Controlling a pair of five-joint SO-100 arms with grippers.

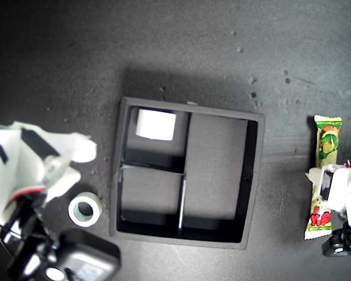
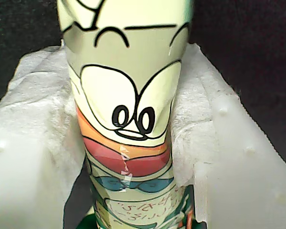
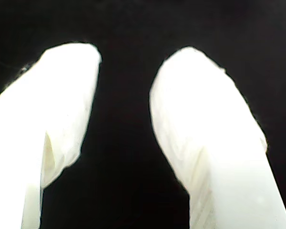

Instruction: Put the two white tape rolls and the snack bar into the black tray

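The black tray (image 1: 217, 170) sits mid-table. In its small section at the upper left of the exterior view lies the wide white tape roll (image 1: 155, 124). The smaller tape roll (image 1: 85, 209), with a pale green core, stands on the table just off the tray's left wall in that view. At the exterior view's right the snack bar (image 1: 326, 143) lies lengthwise on the table. My first gripper (image 1: 329, 186) is shut on its middle, and its padded fingers (image 2: 190, 119) press both sides of the wrapper (image 2: 126, 95). My second gripper (image 1: 76, 165) hovers open and empty (image 3: 124, 95) above the small roll.
A black box (image 1: 85, 263) with a shiny face sits at the exterior view's lower left, close to the small roll and the second arm. Dark table surface stretches above the tray in that view.
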